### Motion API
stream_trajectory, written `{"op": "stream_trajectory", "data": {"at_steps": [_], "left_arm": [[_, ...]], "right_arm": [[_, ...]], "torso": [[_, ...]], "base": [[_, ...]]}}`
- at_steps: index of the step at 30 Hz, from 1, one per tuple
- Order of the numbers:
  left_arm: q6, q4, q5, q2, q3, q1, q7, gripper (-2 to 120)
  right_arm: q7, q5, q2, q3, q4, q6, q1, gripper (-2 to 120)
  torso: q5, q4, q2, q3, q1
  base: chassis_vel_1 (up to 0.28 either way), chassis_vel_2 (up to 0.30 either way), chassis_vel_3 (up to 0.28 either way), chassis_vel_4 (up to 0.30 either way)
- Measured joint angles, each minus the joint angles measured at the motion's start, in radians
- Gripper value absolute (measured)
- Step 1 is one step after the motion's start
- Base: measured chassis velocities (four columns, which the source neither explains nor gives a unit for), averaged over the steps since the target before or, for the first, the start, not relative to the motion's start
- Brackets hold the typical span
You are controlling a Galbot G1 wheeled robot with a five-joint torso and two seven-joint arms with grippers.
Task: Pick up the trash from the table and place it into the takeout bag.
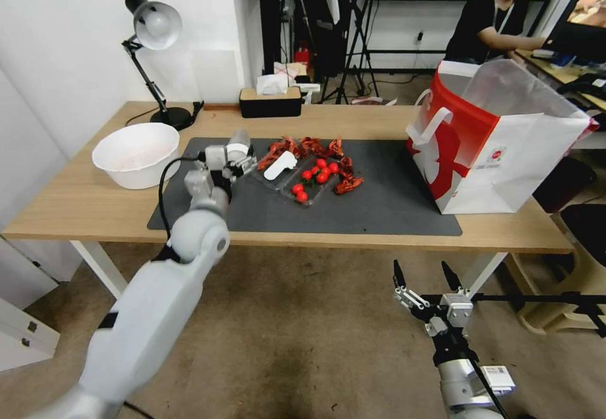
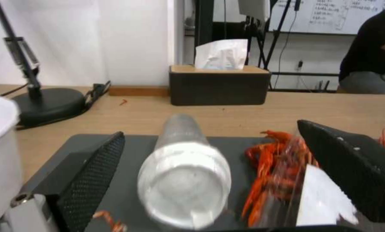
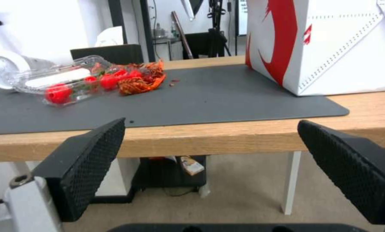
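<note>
While the right gripper point(image 1: 426, 275) hung spread below the table point(image 1: 76, 204) edge, the left gripper point(image 2: 210, 151) sat over the mat point(image 1: 379, 204), pads point(image 2: 94, 170) parted around a clear cup point(image 2: 184, 180) lying on its side, not touching it. The bag point(image 1: 505, 147) stood well apart.

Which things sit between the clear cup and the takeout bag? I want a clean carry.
The clear tray of tomatoes and red scraps lie on the mat between the clear cup, at the open left gripper, and the takeout bag.
</note>
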Motion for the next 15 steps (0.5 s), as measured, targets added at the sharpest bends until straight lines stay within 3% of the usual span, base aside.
{"op": "stream_trajectory", "data": {"at_steps": [2, 8, 10, 15], "left_arm": [[0.042, 0.073, -0.040, -0.004, 0.026, -0.084, 0.017, 100], [0.053, 0.158, -0.060, -0.021, 0.059, -0.165, 0.032, 100], [0.069, 0.229, -0.083, -0.043, 0.093, -0.231, 0.035, 100], [0.105, 0.320, -0.083, -0.063, 0.118, -0.291, 0.028, 100]], "right_arm": [[0.000, 0.000, 0.004, 0.003, 0.000, 0.003, -0.004, 100], [0.001, 0.000, 0.007, 0.005, 0.000, 0.004, -0.007, 100], [0.001, 0.000, 0.009, 0.006, 0.000, 0.005, -0.009, 100], [0.002, 0.000, 0.008, 0.016, -0.002, 0.010, -0.014, 100]], "torso": [[0.0002, 0.0001, 0.000, 0.000, 0.000], [0.0001, 0.0001, 0.000, 0.000, 0.000], [0.0000, -0.0001, 0.000, 0.000, 0.000], [0.0001, -0.0001, 0.000, 0.000, 0.000]], "base": [[0.000, 0.000, 0.000, 0.000], [0.000, 0.000, 0.000, 0.000], [0.000, 0.000, 0.000, 0.000], [0.000, 0.000, 0.000, 0.000]]}}
